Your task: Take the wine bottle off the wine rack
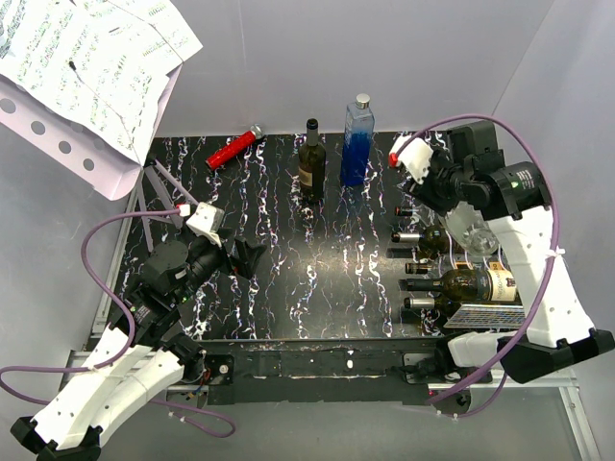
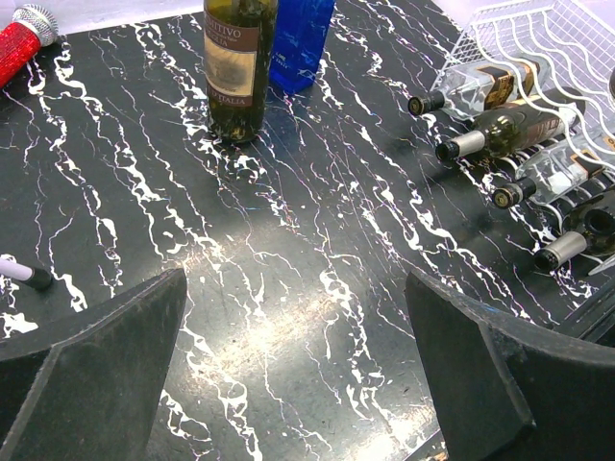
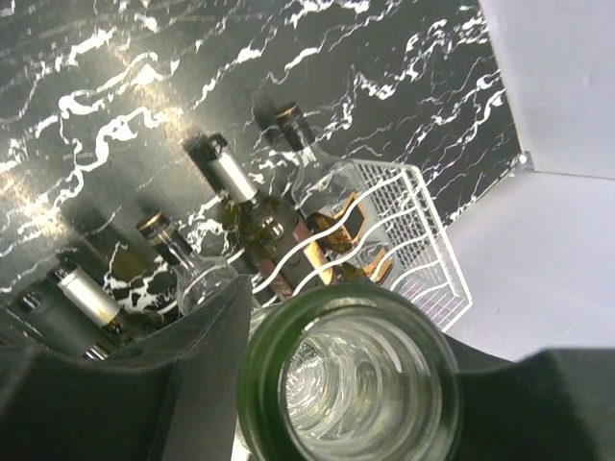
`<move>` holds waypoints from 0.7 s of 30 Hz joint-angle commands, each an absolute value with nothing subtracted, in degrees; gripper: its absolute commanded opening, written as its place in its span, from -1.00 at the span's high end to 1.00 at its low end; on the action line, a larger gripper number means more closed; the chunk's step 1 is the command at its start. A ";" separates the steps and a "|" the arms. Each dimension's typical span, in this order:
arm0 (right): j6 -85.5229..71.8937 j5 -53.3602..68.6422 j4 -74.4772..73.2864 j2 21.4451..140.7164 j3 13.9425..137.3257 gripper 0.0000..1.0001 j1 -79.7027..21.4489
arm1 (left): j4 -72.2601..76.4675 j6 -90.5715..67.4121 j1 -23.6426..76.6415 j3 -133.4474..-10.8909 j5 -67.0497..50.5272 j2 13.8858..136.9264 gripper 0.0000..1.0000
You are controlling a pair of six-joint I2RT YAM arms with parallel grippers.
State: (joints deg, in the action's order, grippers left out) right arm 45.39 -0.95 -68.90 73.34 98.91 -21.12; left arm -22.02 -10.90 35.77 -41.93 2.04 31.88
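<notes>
The white wire wine rack [image 1: 478, 313] stands at the table's right side; it also shows in the left wrist view [image 2: 538, 34] and the right wrist view [image 3: 423, 240]. Several bottles lie in it, necks pointing left. My right gripper [image 1: 469, 229] is over the rack, shut on a green-rimmed glass wine bottle [image 3: 351, 384] seen end-on between its fingers [image 3: 202, 355]; this bottle [image 1: 478, 240] hangs above the ones lying in the rack. My left gripper [image 1: 245, 257] is open and empty over the table's left part, its fingers [image 2: 115, 355] wide apart.
A dark upright wine bottle [image 1: 310, 163] and a blue bottle [image 1: 357, 144] stand at the back middle. A red microphone-like object [image 1: 233, 149] lies at the back left. Printed sheets [image 1: 86, 58] hang over the far left corner. A leg of the sheets' stand shows at the left.
</notes>
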 commanded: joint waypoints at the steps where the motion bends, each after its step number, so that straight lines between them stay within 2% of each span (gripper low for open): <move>1: 43.34 -1.60 -61.88 73.04 107.56 0.97 -22.67 | -21.53 -10.20 35.95 -41.84 2.81 31.99 -0.96; 7: 39.03 -2.55 -57.49 74.35 112.23 0.97 -26.45 | -21.53 -10.11 36.04 -41.75 3.08 31.90 -0.96; 10: 31.93 -0.63 -49.69 74.27 112.07 0.97 -27.95 | -21.53 -10.11 36.04 -41.84 2.99 31.73 -0.96; 15: 21.98 1.76 -25.02 70.41 99.44 0.97 -31.46 | -21.62 -10.11 36.04 -41.84 3.08 31.73 -0.96; 21: 17.67 -4.91 8.31 69.95 81.50 0.97 -33.22 | -21.71 -10.02 36.04 -41.75 3.08 31.55 -0.96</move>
State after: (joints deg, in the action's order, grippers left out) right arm 21.08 0.47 -27.62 70.89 86.67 -32.91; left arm -22.02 -10.83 35.77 -41.93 2.42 31.92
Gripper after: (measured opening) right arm 0.514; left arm 0.981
